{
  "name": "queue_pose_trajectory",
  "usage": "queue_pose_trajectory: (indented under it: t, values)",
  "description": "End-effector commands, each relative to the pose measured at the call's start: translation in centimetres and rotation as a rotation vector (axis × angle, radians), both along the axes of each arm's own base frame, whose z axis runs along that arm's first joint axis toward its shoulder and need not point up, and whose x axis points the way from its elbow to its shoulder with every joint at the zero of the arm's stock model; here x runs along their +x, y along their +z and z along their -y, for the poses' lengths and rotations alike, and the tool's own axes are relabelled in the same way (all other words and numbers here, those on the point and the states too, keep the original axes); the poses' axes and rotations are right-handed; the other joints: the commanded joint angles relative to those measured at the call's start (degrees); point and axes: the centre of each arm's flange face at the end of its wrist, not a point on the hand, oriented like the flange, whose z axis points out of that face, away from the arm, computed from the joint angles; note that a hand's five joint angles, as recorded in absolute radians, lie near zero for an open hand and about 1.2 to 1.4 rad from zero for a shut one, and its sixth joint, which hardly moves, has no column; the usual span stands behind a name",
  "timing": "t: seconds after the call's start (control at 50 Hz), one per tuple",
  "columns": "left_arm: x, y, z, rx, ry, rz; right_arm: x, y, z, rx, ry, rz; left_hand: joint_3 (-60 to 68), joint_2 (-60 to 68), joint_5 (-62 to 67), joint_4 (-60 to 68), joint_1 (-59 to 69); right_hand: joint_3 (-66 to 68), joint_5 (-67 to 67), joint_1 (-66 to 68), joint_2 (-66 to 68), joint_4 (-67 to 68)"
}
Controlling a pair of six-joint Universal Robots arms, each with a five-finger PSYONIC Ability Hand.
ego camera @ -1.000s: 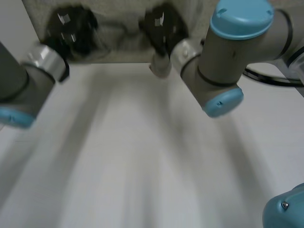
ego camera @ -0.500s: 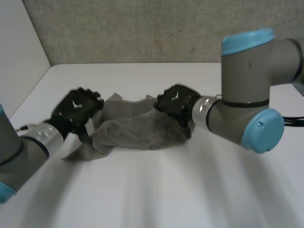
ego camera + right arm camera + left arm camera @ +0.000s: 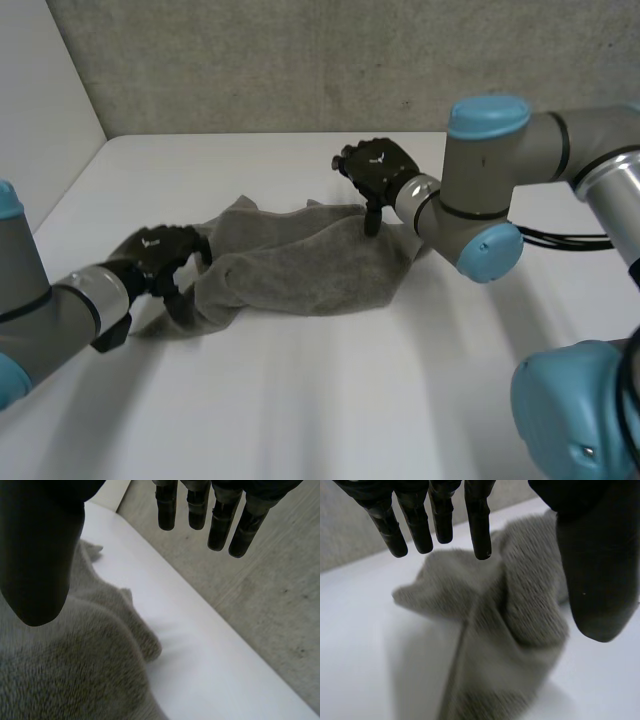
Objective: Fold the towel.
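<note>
Grey terry cloth, a rumpled towel (image 3: 300, 265), lies bunched on the white bench (image 3: 320, 400), a little left of the middle, with ridges running along its length and a thin flap trailing at its left end; no neat fold shows, so the task looks to be at an early stage.

The black left hand (image 3: 155, 255) sits at that left end; in its wrist view the fingers (image 3: 477, 515) are straight and spread away from the thumb (image 3: 592, 570), with the cloth under the palm and nothing gripped. This reads as a hand placed to take hold of that end.

The black right hand (image 3: 378, 168) hovers over the far right corner; its fingers (image 3: 220, 520) are likewise straight and apart from the thumb (image 3: 40, 555), which hangs above the pile; whether one tip touches the cloth I cannot tell. One hand at each end suits stretching the towel out before doubling it over.

Around it the bench is bare; a speckled grey wall (image 3: 300, 60) stands close behind, and the grey right arm (image 3: 480, 180) reaches across that side; nothing blocks either hand's way to the towel, though the bunched ridges may hide the true corners.
</note>
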Motion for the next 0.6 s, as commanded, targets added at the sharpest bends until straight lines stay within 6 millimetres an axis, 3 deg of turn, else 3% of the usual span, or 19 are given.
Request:
queue_pose_trajectory:
  t: [0.02, 0.12, 0.16, 0.18, 0.22, 0.24, 0.26, 0.28, 0.3, 0.34, 0.4, 0.44, 0.5, 0.54, 0.6]
  values:
    - [0.3, -1.9, -1.0, 0.059, 0.021, 0.025, -0.1, -3.9, 0.6, 0.059, 0.019, -0.025, -3.41, -2.82, -1.15, -3.36, -3.4, -0.63, 0.07, -0.18, -0.51, -1.19]
    - [0.4, -2.6, -0.7, 0.068, 0.035, 0.034, -0.5, -5.2, 1.0, 0.081, 0.011, -0.036, -3.07, -2.49, -0.82, -3.03, -3.06, 6.43, 7.14, 6.89, 6.56, 5.88]
    - [0.4, -2.6, -0.6, 0.063, 0.036, 0.035, -1.1, -5.1, 1.6, 0.082, -0.006, -0.033, -2.24, -1.65, 0.02, -2.19, -2.23, 24.66, 25.36, 25.11, 24.78, 24.1]
    - [0.4, -2.5, -0.5, 0.06, 0.036, 0.034, -1.1, -5.1, 1.6, 0.082, -0.007, -0.033, 1.43, 2.02, 3.69, 1.48, 1.45, 24.77, 25.47, 25.22, 24.89, 24.21]
    - [0.4, -2.4, -0.5, 0.057, 0.036, 0.033, -1.4, -4.0, 1.9, 0.074, -0.01, -0.013, 7.63, 8.22, 9.89, 7.68, 7.64, 49.53, 50.24, 49.99, 49.66, 48.98]
    - [0.4, -2.4, -0.5, 0.057, 0.036, 0.033, -1.4, -4.0, 1.9, 0.074, -0.01, -0.013, 7.69, 8.28, 9.95, 7.74, 7.71, 49.66, 50.37, 50.12, 49.79, 49.11]
    - [0.4, -2.4, -0.4, 0.055, 0.037, 0.031, -1.4, -3.0, 1.9, 0.064, -0.011, 0.007, 13.52, 14.11, 15.78, 13.57, 13.53, 62.98, 63.69, 63.44, 63.11, 62.43]
    - [0.4, -2.1, -0.3, 0.048, 0.039, 0.029, -1.5, -2.2, 1.9, 0.06, -0.022, 0.026, 24.07, 24.66, 26.33, 24.12, 24.08, 65.89, 66.6, 66.35, 66.02, 65.34]
    - [0.4, -2.1, -0.3, 0.048, 0.039, 0.029, -1.5, -2.1, 1.9, 0.06, -0.022, 0.026, 24.18, 24.76, 26.44, 24.22, 24.19, 65.92, 66.63, 66.38, 66.05, 65.36]
    - [0.4, -1.7, -0.2, 0.035, 0.04, 0.025, -1.5, -1.4, 2.0, 0.057, -0.031, 0.044, 42.94, 43.53, 45.2, 42.99, 42.96, 65.92, 66.63, 66.38, 66.05, 65.36]
    - [0.3, -1.5, 0.0, 0.024, 0.038, 0.02, -1.6, 0.0, 1.9, 0.046, -0.034, 0.068, 52.72, 53.31, 54.98, 52.77, 52.74, 65.92, 66.63, 66.38, 66.05, 65.36]
    - [0.3, -1.3, 0.1, 0.016, 0.039, 0.017, -1.6, 1.8, 1.3, 0.04, -0.029, 0.078, 55.6, 56.19, 57.86, 55.65, 55.62, 65.92, 66.63, 66.38, 66.05, 65.36]
    - [0.3, -0.3, 0.4, -0.014, 0.044, 0.006, -1.9, 2.6, 0.9, 0.058, -0.031, 0.082, 56.3, 56.89, 58.56, 56.35, 56.32, 65.92, 66.63, 66.38, 66.05, 65.36]
    - [0.3, 0.4, 0.4, -0.032, 0.048, -0.009, -2.6, 4.0, -0.2, 0.131, -0.029, 0.087, 57.14, 57.72, 59.4, 57.18, 57.15, 65.92, 66.63, 66.38, 66.05, 65.36]
    - [0.3, 1.1, 0.4, -0.048, 0.053, -0.037, -3.1, 4.5, -1.4, 0.183, -0.022, 0.06, 58.99, 59.58, 61.25, 59.04, 59.01, 65.92, 66.63, 66.38, 66.05, 65.36]
